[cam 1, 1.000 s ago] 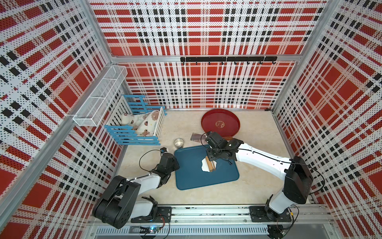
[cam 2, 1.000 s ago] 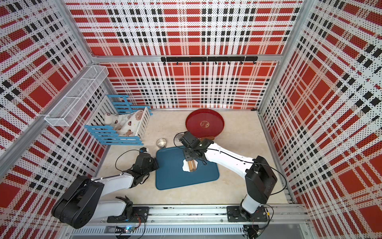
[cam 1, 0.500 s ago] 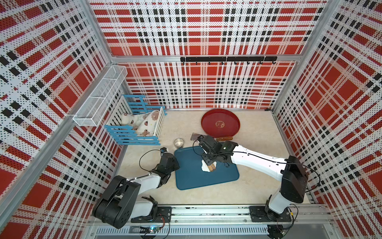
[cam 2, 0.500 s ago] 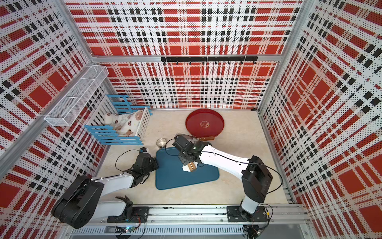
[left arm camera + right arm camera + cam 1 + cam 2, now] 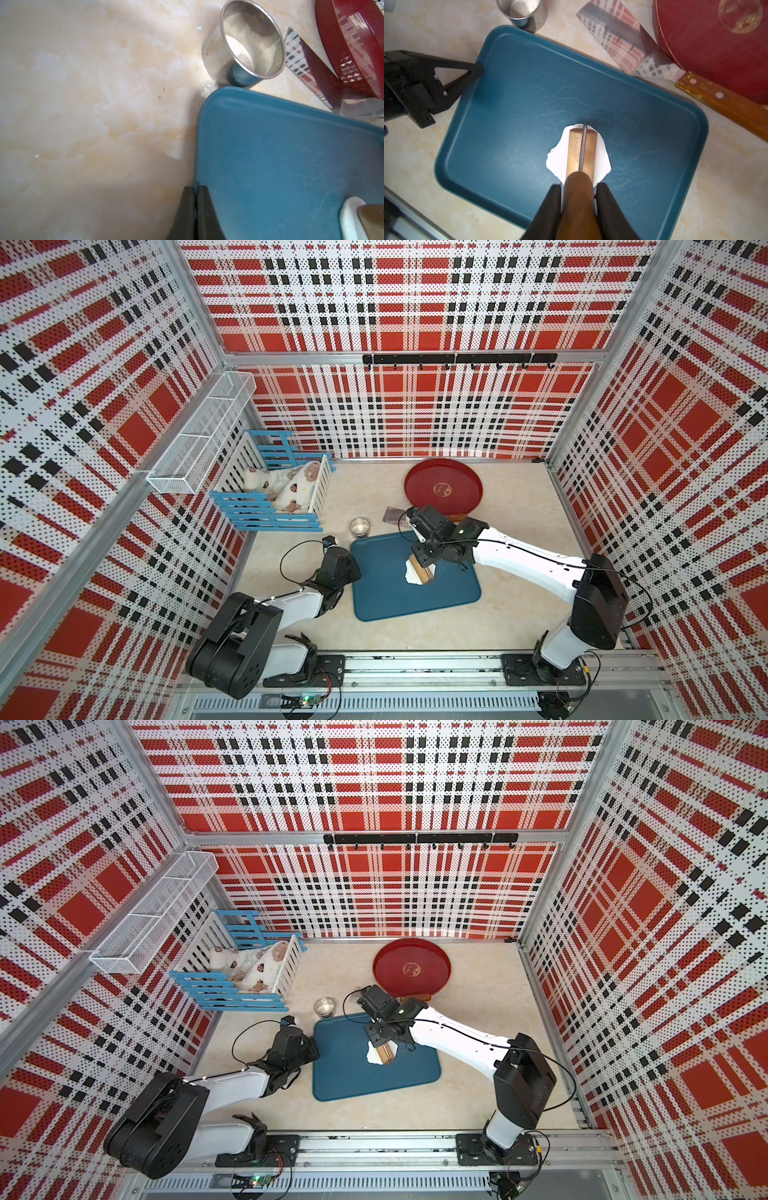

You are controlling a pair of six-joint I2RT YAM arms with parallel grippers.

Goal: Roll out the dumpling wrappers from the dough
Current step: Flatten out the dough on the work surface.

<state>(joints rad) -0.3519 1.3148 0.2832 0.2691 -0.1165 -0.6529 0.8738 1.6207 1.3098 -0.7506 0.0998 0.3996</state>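
- Gripping the wooden roller (image 5: pixel 581 149) by its handle, the right gripper (image 5: pixel 578 188) clamps it.
- That roller lies across the dough (image 5: pixel 602 160), a flattened, ragged white patch near the blue tray's (image 5: pixel 519 93) middle.
- Fingers of the left gripper (image 5: pixel 194 190) are closed on the tray's rim, holding it.
- Just outside the tray's corner stands the steel cup (image 5: pixel 212 54).

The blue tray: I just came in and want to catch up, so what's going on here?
The right pincer is clamped on the handle of a wooden roller, whose barrel lies on the flattened, ragged-edged dough in the middle of the blue tray. The left pincer is shut on the tray's rim near a corner. A steel cup and a cleaver sit beside the tray, untouched.
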